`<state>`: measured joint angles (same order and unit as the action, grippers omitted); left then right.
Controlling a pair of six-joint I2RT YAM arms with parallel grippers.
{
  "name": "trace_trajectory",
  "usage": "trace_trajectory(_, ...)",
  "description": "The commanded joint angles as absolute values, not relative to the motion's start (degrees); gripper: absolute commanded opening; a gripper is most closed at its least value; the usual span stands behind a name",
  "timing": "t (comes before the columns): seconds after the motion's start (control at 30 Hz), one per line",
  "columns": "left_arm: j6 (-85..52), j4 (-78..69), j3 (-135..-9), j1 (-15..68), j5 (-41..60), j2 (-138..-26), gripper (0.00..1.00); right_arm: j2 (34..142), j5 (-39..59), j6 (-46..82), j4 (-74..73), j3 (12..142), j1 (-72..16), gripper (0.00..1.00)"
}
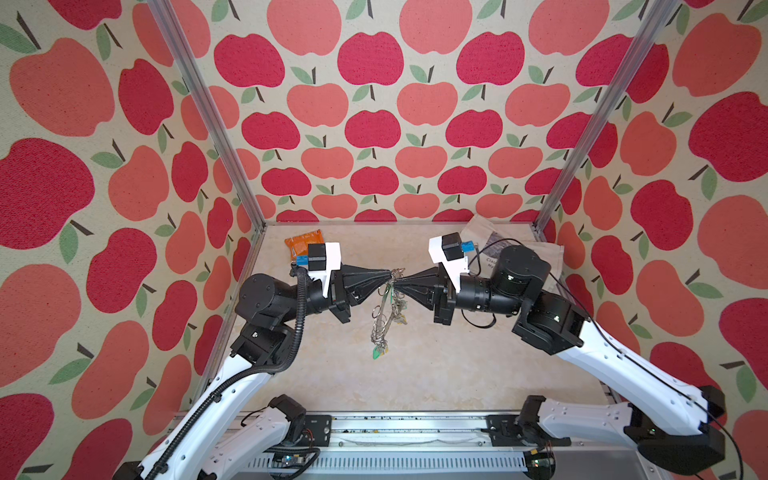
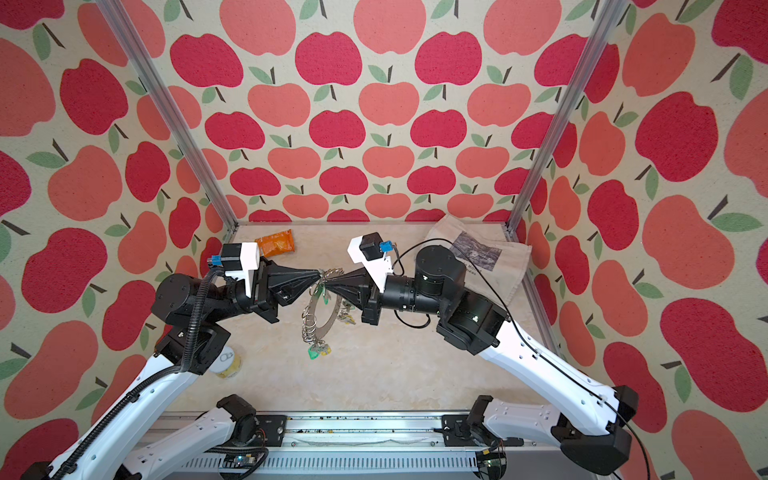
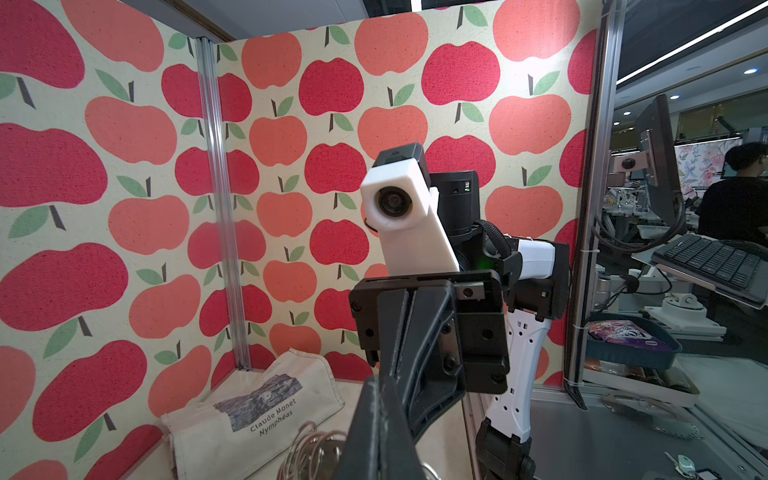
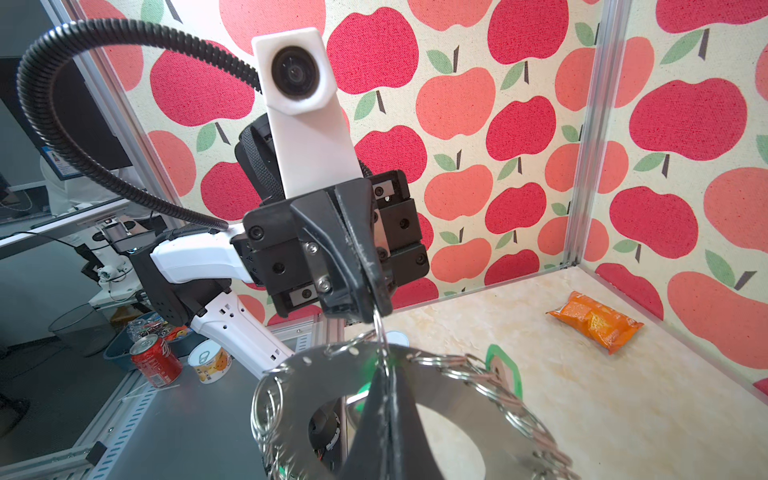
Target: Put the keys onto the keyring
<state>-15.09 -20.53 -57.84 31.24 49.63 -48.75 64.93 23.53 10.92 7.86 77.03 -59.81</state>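
The keyring [image 2: 328, 328], a flat grey metal disc with wire rings round its rim, hangs tilted in the air above the table in both top views. Both grippers meet at its upper edge. My left gripper [image 1: 390, 277] is shut on a thin wire ring [image 4: 379, 328] rising from the rim. My right gripper [image 1: 398, 286] is shut on the rim of the disc [image 4: 316, 382], tip to tip with the left one. Keys with green tags [image 1: 380, 353] dangle from the lowest rings. Another green tag [image 4: 503, 370] shows behind the disc. The left wrist view shows only some wire rings [image 3: 311, 449].
An orange foil packet [image 1: 303, 245] lies at the back left of the table. A printed cloth bag [image 2: 478, 249] lies at the back right. A small yellow-labelled can [image 2: 227, 363] stands near the left arm. Apple-patterned walls close three sides.
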Motion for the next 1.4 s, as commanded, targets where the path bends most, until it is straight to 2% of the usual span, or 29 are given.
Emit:
trace_trajectory(0.0,-16.36,-31.74,-58.89,29.62,43.54,-47.37,0.00,65.27,28.25,11.94,14.94,74.86,-60.40,0.12)
trace_trajectory(0.13,-16.46,-31.51,-58.82,29.46,44.00,-47.33,0.00,64.97,27.96,10.48,15.71,75.82,-60.38,0.30)
trace_trajectory(0.43,-18.14,-31.91,-58.89,29.16,46.65,-47.59,0.00,60.25,18.32,3.43,12.57,78.42,-60.29,0.36)
trace_trajectory(0.93,-23.58,-36.37,-59.15,28.95,52.28,-50.18,0.00,67.35,25.53,3.40,4.99,84.10,-58.39,0.33)
trace_trajectory(1.37,-24.96,-37.01,-59.10,28.70,54.43,-51.06,0.00,67.94,29.58,5.31,2.12,84.02,-57.30,0.31)
